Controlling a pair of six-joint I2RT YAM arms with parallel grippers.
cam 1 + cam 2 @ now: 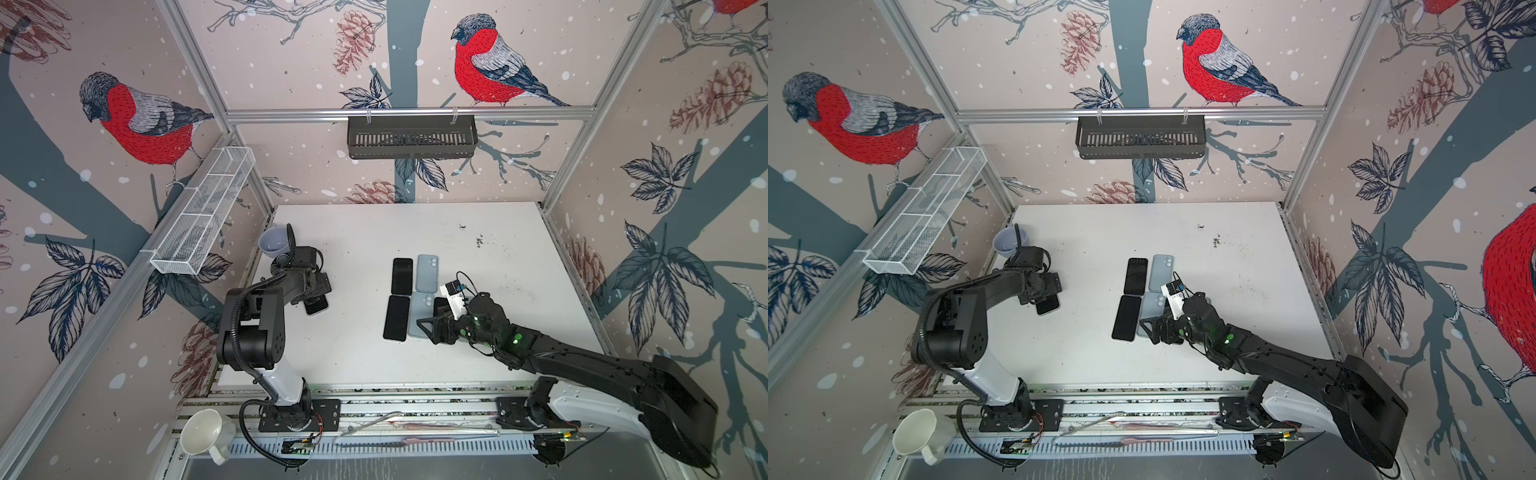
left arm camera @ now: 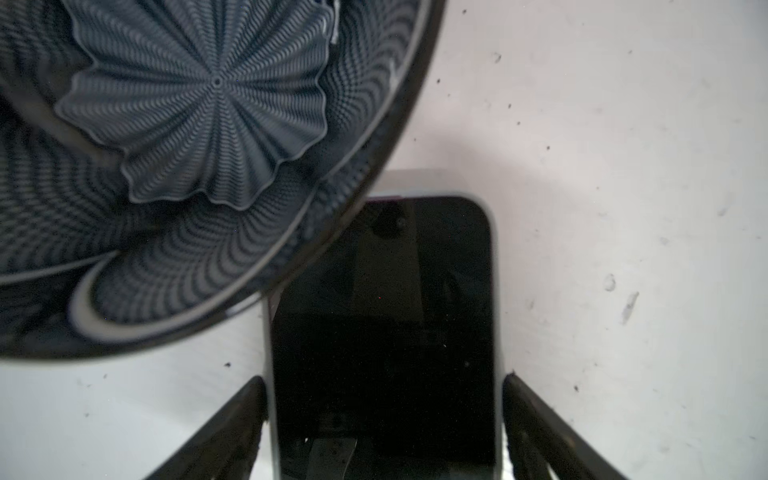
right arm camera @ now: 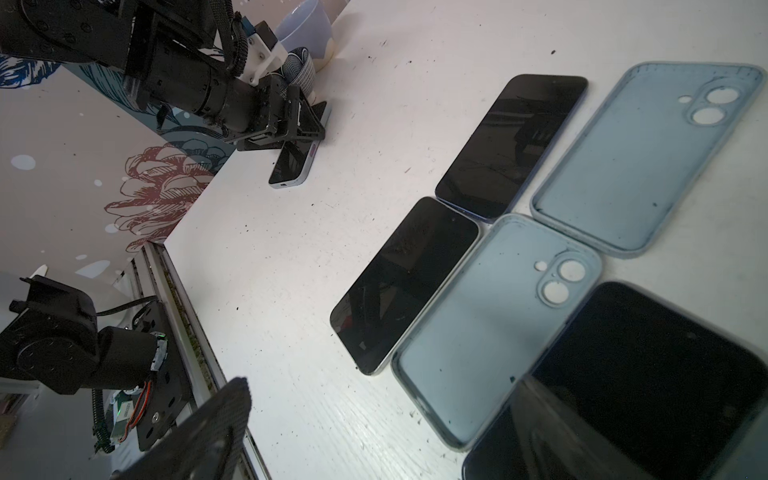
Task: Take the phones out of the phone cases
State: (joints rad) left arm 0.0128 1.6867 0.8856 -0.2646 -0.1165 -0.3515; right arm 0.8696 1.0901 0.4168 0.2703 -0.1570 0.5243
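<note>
A dark-screened phone [image 2: 382, 332] with a pale rim that looks like its phone case lies flat at the table's left. My left gripper [image 2: 384, 395] is open around it across its width, and one finger [image 2: 245, 403] touches its side; both top views show this gripper [image 1: 316, 300] [image 1: 1044, 301]. Two bare phones [image 1: 402, 276] [image 1: 397, 318] and two empty pale blue cases [image 1: 427, 273] [image 3: 494, 328] lie mid-table. My right gripper [image 1: 432, 328] [image 3: 380, 386] hangs open beside them, over a third dark phone [image 3: 648, 374].
A dark patterned dish [image 2: 187, 145] sits close to the left phone's far end, with a lilac bowl [image 1: 272, 241] behind it at the table's left edge. A white cup [image 1: 203, 432] stands by the front rail. A black basket [image 1: 411, 137] and a white wire basket [image 1: 203, 216] hang on the walls.
</note>
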